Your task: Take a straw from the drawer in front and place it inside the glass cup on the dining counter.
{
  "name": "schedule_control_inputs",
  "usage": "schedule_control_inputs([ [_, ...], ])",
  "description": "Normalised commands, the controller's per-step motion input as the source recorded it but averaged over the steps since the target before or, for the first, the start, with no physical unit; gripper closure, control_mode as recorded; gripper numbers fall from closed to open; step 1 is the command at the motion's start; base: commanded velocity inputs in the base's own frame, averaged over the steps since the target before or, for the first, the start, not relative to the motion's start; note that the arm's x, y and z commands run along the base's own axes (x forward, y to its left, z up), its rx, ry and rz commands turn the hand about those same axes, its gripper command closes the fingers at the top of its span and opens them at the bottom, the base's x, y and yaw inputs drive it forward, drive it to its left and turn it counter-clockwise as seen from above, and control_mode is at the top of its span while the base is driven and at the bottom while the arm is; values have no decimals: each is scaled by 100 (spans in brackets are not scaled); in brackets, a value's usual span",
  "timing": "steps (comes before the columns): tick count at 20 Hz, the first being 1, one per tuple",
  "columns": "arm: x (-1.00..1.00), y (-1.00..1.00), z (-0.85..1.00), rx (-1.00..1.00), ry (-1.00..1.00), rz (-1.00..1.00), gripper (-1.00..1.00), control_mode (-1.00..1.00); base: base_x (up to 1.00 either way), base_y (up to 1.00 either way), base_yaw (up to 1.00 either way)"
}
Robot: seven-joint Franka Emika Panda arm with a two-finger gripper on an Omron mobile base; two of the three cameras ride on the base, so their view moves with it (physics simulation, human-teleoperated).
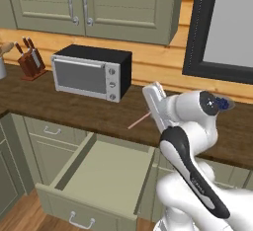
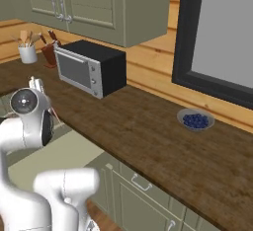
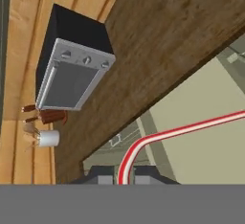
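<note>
1 raised pincer [image 3: 123,174] grips the straw [image 3: 182,129] above the open drawer [image 1: 106,175].

- The arm [image 1: 190,151] is glossy white, built of rounded, bulbous segments.
- A long black band with faint grey lettering runs along one link in the left base view.
- A round joint cap near the top is dark grey, with the bowl of blueberries showing behind it.
- In the right base view a circular grey disc closes a white joint housing.
- The finger tips [image 3: 102,175] are small, dark grey blocks.
</note>
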Motion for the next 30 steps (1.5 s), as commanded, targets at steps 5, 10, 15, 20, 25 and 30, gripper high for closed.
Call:
schedule_control_inputs([
  [5,-33,-54,-61,-6,-2,-9,100,-100,0,0,0],
  [10,-6,-1,-66,-14,-12,-1,100,-100,0,0,0],
  [15,0,0,-45,-2,-6,0,100,-100,0,0,0],
  [20,0,0,-29,0,0,0,100,-100,0,0,0],
  [25,-1,0,-25,0,0,0,100,-100,0,0,0],
  [30,-8,-7,-21,0,0,0,100,100,-3,-7,0],
])
